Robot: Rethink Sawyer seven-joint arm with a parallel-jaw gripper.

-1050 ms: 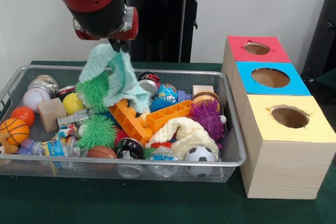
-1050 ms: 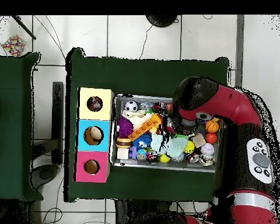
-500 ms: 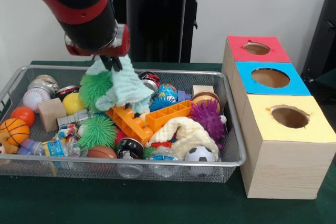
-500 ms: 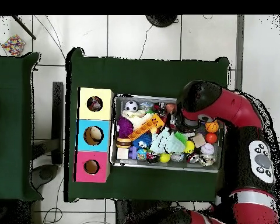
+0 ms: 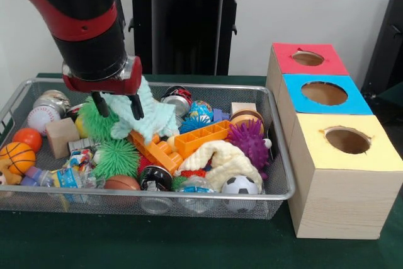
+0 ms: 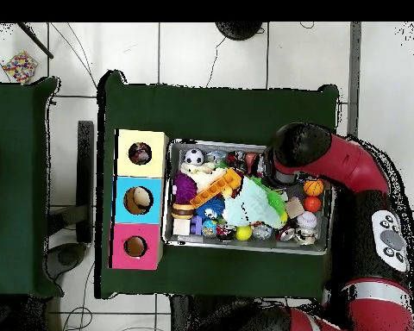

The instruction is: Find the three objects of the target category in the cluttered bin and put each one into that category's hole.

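Observation:
My gripper (image 5: pixel 118 110) hangs low over the left middle of the wire bin (image 5: pixel 189 194). Its two black fingers (image 5: pixel 98 103) stand apart, open. A mint-green cloth (image 5: pixel 154 118) lies draped on the toys right behind and beside them; in the overhead view the cloth (image 6: pixel 249 207) is spread across the bin's middle. A green spiky ball (image 5: pixel 94 124) sits just under the gripper, and another (image 5: pixel 117 158) in front of it. Three boxes stand beside the bin: red (image 5: pixel 327 64), blue (image 5: pixel 359 102) and yellow (image 5: pixel 384 155), each with a round hole on top.
The bin also holds orange plastic blocks (image 5: pixel 201 138), a purple spiky ball (image 5: pixel 249 142), a cream knit hat (image 5: pixel 220 159), a soccer ball (image 5: pixel 239 186), a basketball (image 5: pixel 16 155), a baseball (image 5: pixel 41 118), a wooden cube (image 5: pixel 62 135) and bottles. The arm (image 6: pixel 331 159) covers the bin's corner from overhead.
The arm came down and to the left with the cloth. The fingers, shut on the cloth before, now stand apart, and the cloth has settled onto the pile.

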